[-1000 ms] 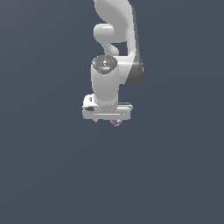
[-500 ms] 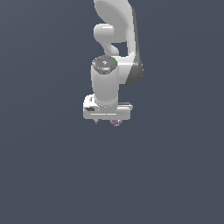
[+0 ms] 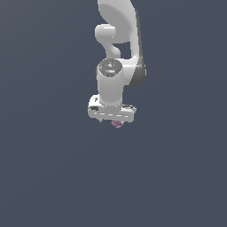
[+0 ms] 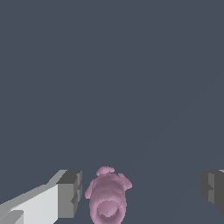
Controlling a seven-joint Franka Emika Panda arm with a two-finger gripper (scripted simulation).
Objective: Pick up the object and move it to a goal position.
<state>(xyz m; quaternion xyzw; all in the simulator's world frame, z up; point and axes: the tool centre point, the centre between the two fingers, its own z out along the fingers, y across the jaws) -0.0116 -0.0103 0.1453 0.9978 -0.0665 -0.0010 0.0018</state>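
End effector (image 4: pixel 140 194): fingers apart, wide gap btwn them. In wrist view one finger (image 4: pixel 70 193) shows as a grey pad on a white body; the other finger (image 4: pixel 213 189) is a grey pad at the frame edge. Neither pad touches anything.

Object (image 4: pixel 107 196): pink-mauve, lumpy, knobbly, sits in the gap btwn the fingers, off-centre. It is just beside the first finger, narrow strip of surface visible btwn them, and well apart from the second. Not clamped. Rounded end faces the camera; small knobs stick out at its sides and far end.

Exterior view: end effector (image 3: pixel 116 122) points straight down, white cross bar roughly level. Object (image 3: pixel 116 124) shows as a small pink patch just below the bar, toward the exterior view's right of the bar's middle. Fingers mostly hidden behind the bar here; whether their tips reach the surface, cannot tell.

Arm (image 3: pixel 119 40): white, comes down from the top of the exterior view, wrist upright above the bar, dark grey panel on the side at the exterior view's right.

Surface (image 3: pixel 53 177): plain dark blue-grey, uniform in both views, no markings seen.
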